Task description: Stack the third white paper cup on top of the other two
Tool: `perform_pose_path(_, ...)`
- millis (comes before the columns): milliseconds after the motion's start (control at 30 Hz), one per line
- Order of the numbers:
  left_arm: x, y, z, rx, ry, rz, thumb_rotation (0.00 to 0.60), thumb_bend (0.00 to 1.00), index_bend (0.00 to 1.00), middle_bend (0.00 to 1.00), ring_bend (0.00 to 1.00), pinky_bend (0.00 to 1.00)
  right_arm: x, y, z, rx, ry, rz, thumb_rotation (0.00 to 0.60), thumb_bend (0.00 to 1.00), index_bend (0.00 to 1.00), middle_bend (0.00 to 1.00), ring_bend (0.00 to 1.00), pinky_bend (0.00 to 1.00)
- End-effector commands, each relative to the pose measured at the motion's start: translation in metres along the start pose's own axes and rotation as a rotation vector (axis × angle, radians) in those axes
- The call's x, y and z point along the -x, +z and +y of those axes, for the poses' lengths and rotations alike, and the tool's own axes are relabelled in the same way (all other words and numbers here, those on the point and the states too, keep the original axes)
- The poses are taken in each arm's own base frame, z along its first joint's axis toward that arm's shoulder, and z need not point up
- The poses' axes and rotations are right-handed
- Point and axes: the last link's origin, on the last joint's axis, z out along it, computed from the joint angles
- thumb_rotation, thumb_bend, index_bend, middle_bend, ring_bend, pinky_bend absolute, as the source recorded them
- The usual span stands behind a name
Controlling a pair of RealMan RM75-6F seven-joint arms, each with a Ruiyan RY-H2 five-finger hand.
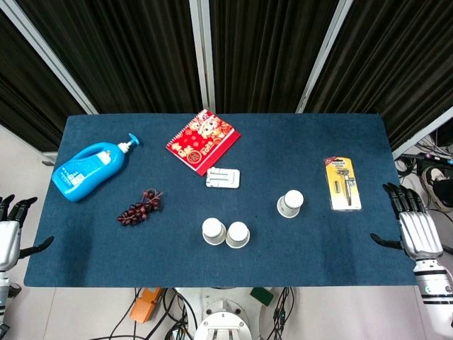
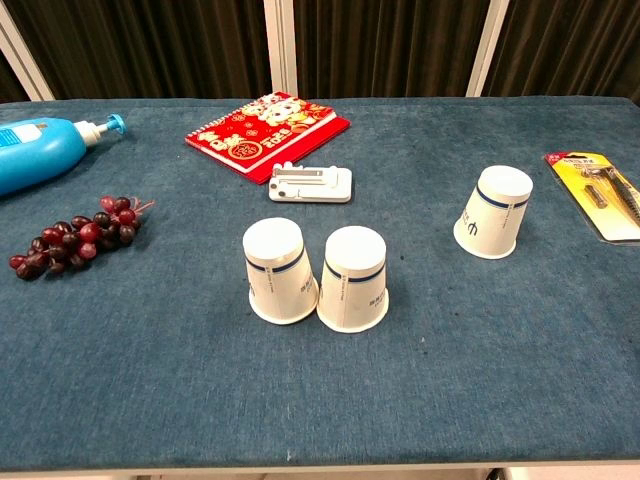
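- Blue worktop [image 1: 318, 241] carries three upside-down white paper cups: two touching cups [image 2: 318, 275] near the front, third cup [image 2: 493, 212] apart rightward.
- Left hand [image 1: 8, 230] and right hand [image 1: 414, 227] rest at the edges, fingers [image 1: 402, 198] spread, empty.
- Cup lettering unreadable.

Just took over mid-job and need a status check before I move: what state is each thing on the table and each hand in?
Left cup: upside down, unstacked, touching middle cup.
Middle cup: upside down, unstacked.
Right cup: upside down, standing apart.
Soap bottle: lying on its side.
Red notebook: closed, flat.
Razor pack: sealed, flat.
Grapes: lying loose.
Left hand: off the table edge, holding nothing.
Right hand: open, beside the table.
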Motion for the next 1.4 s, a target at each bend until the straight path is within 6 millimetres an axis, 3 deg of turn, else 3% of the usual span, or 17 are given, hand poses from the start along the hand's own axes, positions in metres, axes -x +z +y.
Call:
perform_pose_path(33,0.001,-0.002,0.000,0.003,-0.012,-0.014,0.534,0.14,0.17,0.21,0.06,0.03,0.000,0.001,-0.003,-0.007,-0.002,0.000,0.600,0.18,0.00,0.10,0.00,0.06)
perform_pose_path(200,0.000,0.005,0.009,0.045,-0.030,-0.003,0.535,0.14,0.17,0.21,0.06,0.03,-0.006,0.000,-0.004,-0.009,0.007,0.013,0.600,0.18,0.00,0.10,0.00,0.06)
perform_pose_path(300,-0.002,0.013,0.026,0.115,-0.050,0.001,0.537,0.14,0.17,0.21,0.06,0.03,-0.014,-0.001,-0.005,-0.018,0.005,0.031,0.600,0.18,0.00,0.10,0.00,0.06)
perform_pose_path(667,0.017,0.034,0.129,0.506,-0.148,-0.152,0.513,0.14,0.17,0.21,0.07,0.03,-0.024,0.001,-0.021,-0.081,0.007,0.015,0.600,0.18,0.00,0.10,0.00,0.06)
perform_pose_path(833,0.024,0.040,0.156,0.581,-0.132,-0.164,0.515,0.14,0.17,0.21,0.07,0.03,-0.008,0.019,-0.040,-0.150,-0.032,-0.095,0.600,0.18,0.01,0.10,0.00,0.08)
perform_pose_path(1133,0.023,0.040,0.157,0.551,-0.114,-0.131,0.514,0.14,0.17,0.21,0.07,0.03,0.038,0.094,-0.114,-0.324,-0.115,-0.280,0.600,0.22,0.09,0.14,0.02,0.11)
perform_pose_path(1267,0.023,0.039,0.153,0.530,-0.113,-0.124,0.516,0.14,0.17,0.21,0.07,0.03,0.056,0.118,-0.140,-0.361,-0.176,-0.324,0.600,0.29,0.13,0.15,0.03,0.12)
perform_pose_path(1400,0.023,0.038,0.147,0.506,-0.114,-0.118,0.513,0.14,0.17,0.21,0.07,0.03,0.065,0.130,-0.153,-0.369,-0.223,-0.338,0.600,0.37,0.18,0.19,0.06,0.12)
